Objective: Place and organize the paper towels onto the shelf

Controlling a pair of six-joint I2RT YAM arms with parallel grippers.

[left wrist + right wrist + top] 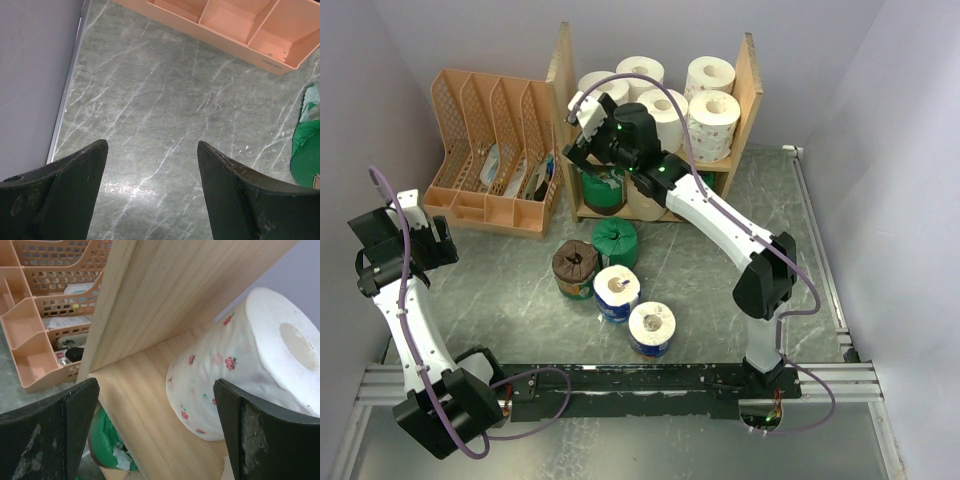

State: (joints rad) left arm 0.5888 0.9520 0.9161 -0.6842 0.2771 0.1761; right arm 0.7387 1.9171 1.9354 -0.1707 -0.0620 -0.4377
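**Right gripper at the shelf's upper tier, a flowered roll just ahead of it**

The right gripper point(156, 385) is spread wide and holds nothing. It reaches over the upper tier of the shelf point(752, 75), and the flowered roll point(225, 370) stands just beyond its fingers, near the left side panel. The left gripper point(152, 145) is also released and empty, over bare bench point(150, 90), well apart from the shelf. The top camera counts five white paper rolls point(710, 75) on the upper tier and four on the bench: brown point(575, 268), green point(615, 240) and two blue-wrapped point(617, 290). The arm covers the lower tier, so no count there. The right wrist camera and the top camera both show the flower print and the green roll point(107, 435) beneath the tier. One file rack point(490, 150) stands left of the shelf.
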